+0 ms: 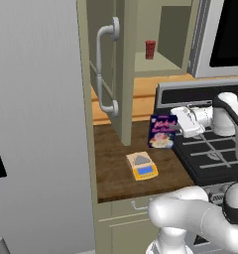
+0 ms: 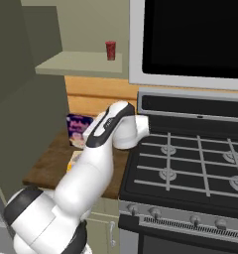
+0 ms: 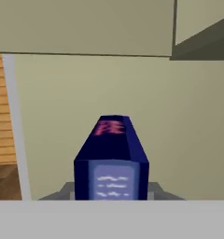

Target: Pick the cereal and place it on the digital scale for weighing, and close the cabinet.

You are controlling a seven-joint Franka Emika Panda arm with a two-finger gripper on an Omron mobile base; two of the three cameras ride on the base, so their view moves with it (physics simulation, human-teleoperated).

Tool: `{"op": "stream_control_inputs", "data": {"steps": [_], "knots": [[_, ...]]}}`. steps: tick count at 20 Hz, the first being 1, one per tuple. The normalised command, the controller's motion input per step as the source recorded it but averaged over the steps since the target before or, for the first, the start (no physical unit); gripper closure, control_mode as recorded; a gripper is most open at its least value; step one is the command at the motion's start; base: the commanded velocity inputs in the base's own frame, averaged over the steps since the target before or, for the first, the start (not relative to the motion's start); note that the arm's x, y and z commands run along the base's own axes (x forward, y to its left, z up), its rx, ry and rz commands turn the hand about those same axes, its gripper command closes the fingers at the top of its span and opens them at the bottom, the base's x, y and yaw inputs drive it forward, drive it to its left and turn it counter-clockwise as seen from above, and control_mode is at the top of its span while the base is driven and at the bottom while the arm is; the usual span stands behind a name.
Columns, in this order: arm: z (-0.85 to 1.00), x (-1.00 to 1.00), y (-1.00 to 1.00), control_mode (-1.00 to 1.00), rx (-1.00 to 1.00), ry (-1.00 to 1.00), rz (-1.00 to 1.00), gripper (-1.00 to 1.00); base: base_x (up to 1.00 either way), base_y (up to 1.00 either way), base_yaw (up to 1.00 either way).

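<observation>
The pincer (image 1: 176,124) is pinched on the cereal (image 1: 162,131), gripping the thin box across its thickness from the stove (image 1: 210,149) side. In the hand view the cereal (image 3: 111,158) sits directly between the finger tips with one end panel facing the camera, which indicates a grip centred on the box rather than at a corner. The box is carried upright, with its printed front facing outward in the left base view; it appears to be clear of the desk (image 1: 116,168), though contact with the surface cannot be ruled out.

The digital scale (image 1: 142,166) lies flat on the desk, forward of and below the held box, near but apart from it. Its grey weighing plate faces up and is unoccupied. The upright carry suits a placement on that small plate, since the base of the box is its smallest stable footprint.

The cabinet door (image 1: 108,69) stands open, edge-on over the desk, with its curved handle (image 1: 107,72) exposed. A red cup (image 1: 149,49) remains on the cabinet shelf (image 1: 155,64). The current step is judged to be transport toward the scale; placing the box and closing the door are not yet done.
</observation>
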Motion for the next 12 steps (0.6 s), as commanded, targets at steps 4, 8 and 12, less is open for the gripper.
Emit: {"op": "stream_control_inputs", "data": {"steps": [4, 8, 12], "knots": [[-0.41, 0.13, 0.44, -1.00, -0.03, 0.00, 0.00, 1.00, 0.00, 0.00, 0.00], [-0.32, 0.01, 0.25, -1.00, 0.00, 0.00, 0.00, 1.00, 0.00, 0.00, 0.00], [-0.24, -0.04, 0.09, -1.00, 0.00, 0.01, 0.00, 1.00, 0.00, 0.00, 0.00]]}}
